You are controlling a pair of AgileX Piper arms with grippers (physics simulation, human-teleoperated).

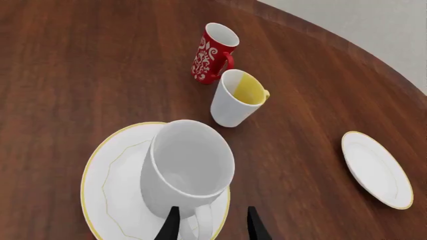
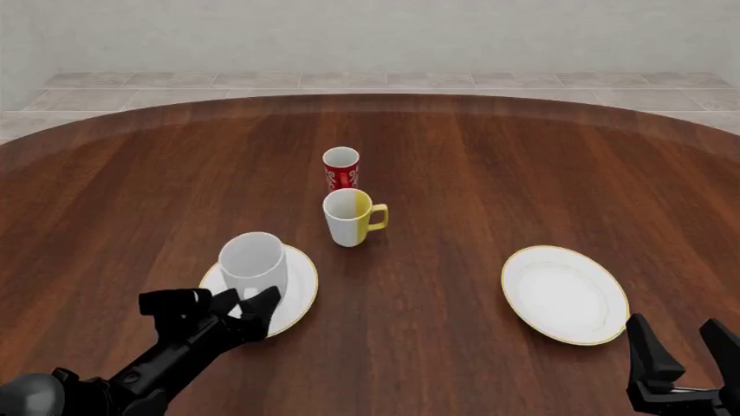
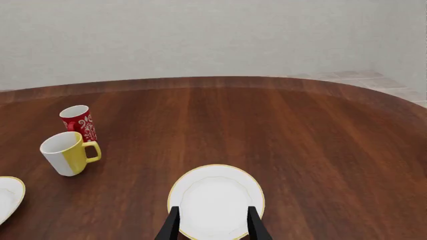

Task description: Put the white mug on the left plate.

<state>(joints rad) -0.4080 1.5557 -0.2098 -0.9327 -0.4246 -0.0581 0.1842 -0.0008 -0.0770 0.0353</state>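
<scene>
The white mug (image 2: pixel 252 260) stands upright on the left plate (image 2: pixel 298 290), a shallow white plate with a thin gold rim. It also shows in the left wrist view (image 1: pixel 187 167), resting on the plate (image 1: pixel 110 175). Its loop handle (image 1: pixel 203 222) points toward my left gripper (image 1: pixel 213 226) and lies between the spread fingers, with gaps on both sides. In the front view the left gripper (image 2: pixel 243 305) is open at the plate's near edge. My right gripper (image 2: pixel 680 342) is open and empty, low at the near right, also seen in its wrist view (image 3: pixel 213 225).
A smaller white mug with yellow inside (image 2: pixel 349 217) (image 1: pixel 237 100) (image 3: pixel 65 152) stands behind the left plate. A red-and-white cup (image 2: pixel 340 169) (image 1: pixel 213 52) (image 3: pixel 79 122) is farther back. The right plate (image 2: pixel 564 295) (image 1: pixel 377 170) (image 3: pixel 215 200) lies just ahead of the right gripper.
</scene>
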